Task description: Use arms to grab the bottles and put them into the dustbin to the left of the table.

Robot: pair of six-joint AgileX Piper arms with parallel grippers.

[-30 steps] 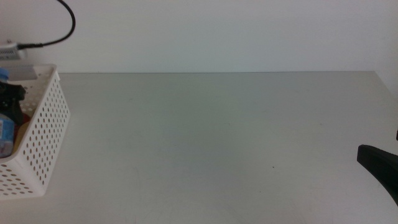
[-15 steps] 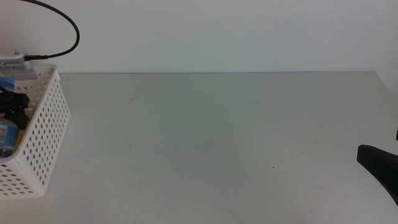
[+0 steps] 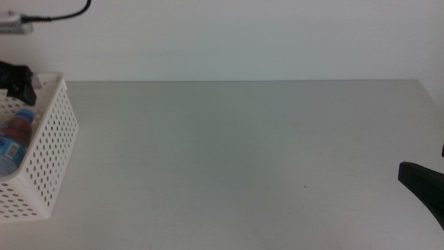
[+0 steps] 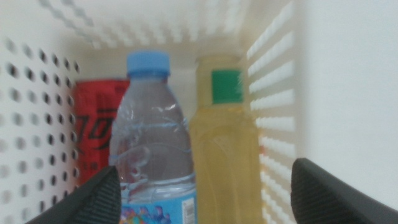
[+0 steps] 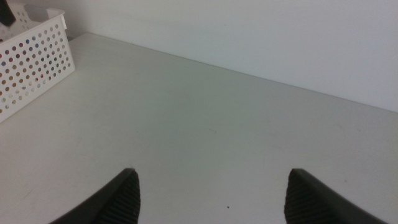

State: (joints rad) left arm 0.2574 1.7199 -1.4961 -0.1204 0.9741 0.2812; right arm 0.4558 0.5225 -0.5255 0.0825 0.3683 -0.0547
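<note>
The white perforated dustbin (image 3: 48, 153) stands at the table's left edge. In the left wrist view it holds the clear bottle with blue cap (image 4: 151, 143), the yellow-liquid bottle with green label (image 4: 224, 143) and the red can (image 4: 93, 134), lying side by side. My left gripper (image 4: 205, 199) is open and empty, above the bin; in the middle view it (image 3: 17, 80) is at the bin's far rim. The clear bottle (image 3: 17, 132) shows inside the bin there. My right gripper (image 5: 211, 193) is open and empty, high above the table's right front (image 3: 423, 184).
The pale tabletop (image 3: 243, 153) is bare in the middle view. A black cable (image 3: 62, 12) hangs at the top left. The dustbin also shows far off in the right wrist view (image 5: 31, 62).
My left gripper has risen out of the dustbin to its far rim, leaving the clear bottle lying inside. The right arm has not moved.
</note>
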